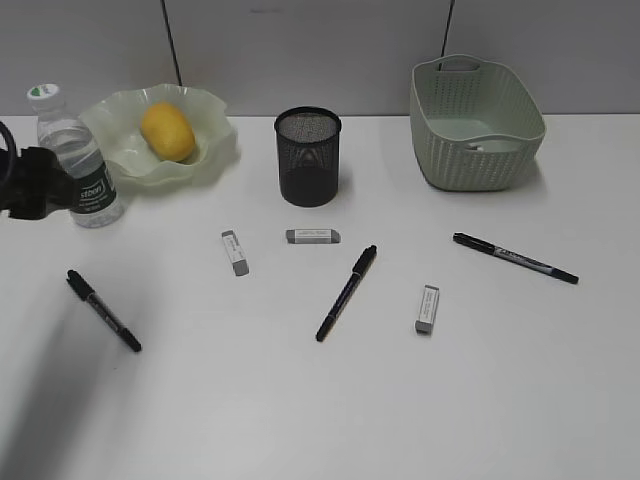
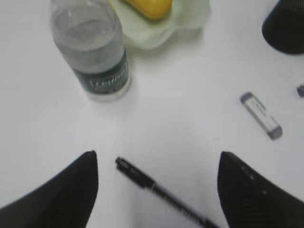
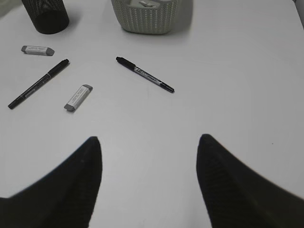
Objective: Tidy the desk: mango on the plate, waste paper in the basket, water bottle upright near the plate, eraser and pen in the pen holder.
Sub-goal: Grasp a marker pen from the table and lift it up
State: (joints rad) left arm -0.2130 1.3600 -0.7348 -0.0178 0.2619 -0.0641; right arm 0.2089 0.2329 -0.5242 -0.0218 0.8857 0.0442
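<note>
The mango [image 1: 167, 131] lies in the wavy green plate [image 1: 215, 150]. The water bottle [image 1: 75, 160] stands upright left of the plate. The waste paper [image 1: 487, 145] lies inside the basket [image 1: 475, 125]. The black mesh pen holder [image 1: 308, 157] stands at the back middle. Three erasers [image 1: 234, 252] [image 1: 312, 236] [image 1: 427, 308] and three black pens [image 1: 103, 311] [image 1: 346, 292] [image 1: 515, 257] lie on the desk. My left gripper [image 2: 156, 161] is open above the left pen [image 2: 161, 192], near the bottle [image 2: 95, 52]. My right gripper [image 3: 148, 142] is open and empty over bare desk.
The left arm [image 1: 30, 185] shows at the left edge of the exterior view, beside the bottle. The right arm is out of that view. A grey partition wall stands behind the desk. The right wrist view shows the basket [image 3: 147, 19] and pen holder [image 3: 45, 14] far ahead.
</note>
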